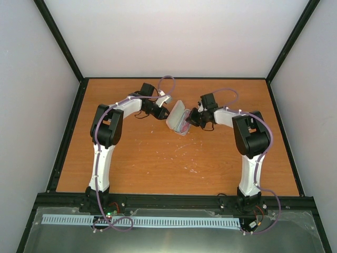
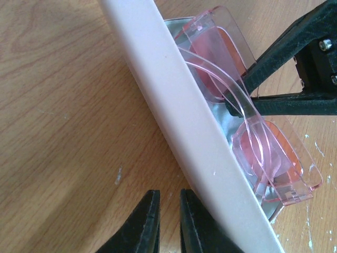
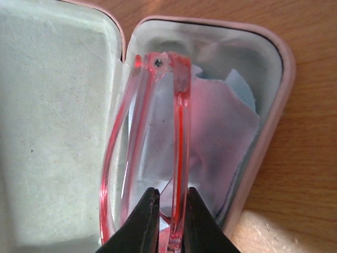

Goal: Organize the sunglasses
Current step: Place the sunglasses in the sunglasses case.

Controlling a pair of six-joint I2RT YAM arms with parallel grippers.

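The case (image 1: 176, 113) lay open on the far middle of the table (image 1: 158, 163), between the two claws. The sunglasses (image 3: 179, 132) sat folded inside its right half, over a blue cloth (image 3: 234, 89). Whether they rested on the cloth could not be told. The right claw (image 3: 171, 197) reached in from the right, pinched tight on the red frame, with one slender piece caught between its fingers. The left half of the case, the lid, stood tilted up and showed bare pale lining. The left claw (image 2: 169, 197) sat just left of the lid, by its outer side. Its fingers were nearly together, with only a thin slit and nothing between them.
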